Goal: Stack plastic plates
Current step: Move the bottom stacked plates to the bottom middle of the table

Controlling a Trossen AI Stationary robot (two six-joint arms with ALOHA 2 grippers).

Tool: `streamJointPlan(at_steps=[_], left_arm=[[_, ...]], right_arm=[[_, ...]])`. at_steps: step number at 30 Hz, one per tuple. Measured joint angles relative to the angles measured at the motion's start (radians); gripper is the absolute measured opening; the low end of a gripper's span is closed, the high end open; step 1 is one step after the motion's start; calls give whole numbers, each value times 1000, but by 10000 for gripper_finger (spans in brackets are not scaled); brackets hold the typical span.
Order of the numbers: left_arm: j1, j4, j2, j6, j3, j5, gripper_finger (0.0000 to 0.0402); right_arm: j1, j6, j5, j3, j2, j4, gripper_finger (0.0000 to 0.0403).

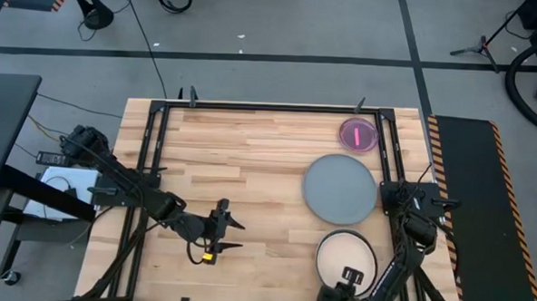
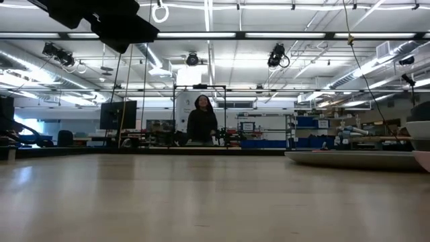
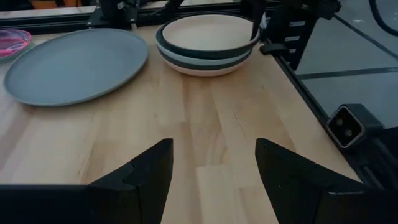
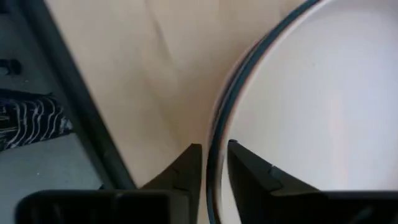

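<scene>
A cream plate point(image 1: 346, 256) tops a stack with a dark teal rim beneath it, at the table's near right; the stack point(image 3: 205, 38) rests flat on the wood. A large grey plate point(image 1: 339, 188) lies just beyond it, and a small red-pink plate point(image 1: 357, 134) lies at the far right. My right gripper point(image 4: 214, 146) points down over the stack's near edge, narrowly open, one finger inside the rim and one outside. My left gripper point(image 1: 228, 235) hovers open over bare wood near the table's middle, aimed at the stack. My right gripper comes from above with its fingers point(image 4: 189, 165) on either side of the top plate's rim point(image 4: 214, 134), at the stack's near edge. Thin slivers of light show on both sides of the rim; whether a finger touches it I cannot tell. The stack sits flat on the table.
A black metal frame point(image 1: 150, 163) runs round the tabletop, and its rail point(image 3: 292, 37) passes close by the stack on the right. Bare wood point(image 1: 250, 159) spans the left and middle. In the low view, a person stands far off in the room behind the table.
</scene>
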Motion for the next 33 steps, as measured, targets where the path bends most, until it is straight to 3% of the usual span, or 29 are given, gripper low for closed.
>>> streamJointPlan(at_steps=[7,12,21,33], left_arm=[[0,-1,0,3,0,-14,233],[0,-2,0,11,0,-15,233],[-1,-3,0,11,0,-15,233],[-1,-3,0,26,0,-15,233]], right_arm=[[-11,-16,-28,0,0,24,150],[-12,-42,64,-17,0,76,183],[-25,-135,16,-148,-9,201,177],[-2,-379,119,-165,2,133,176]])
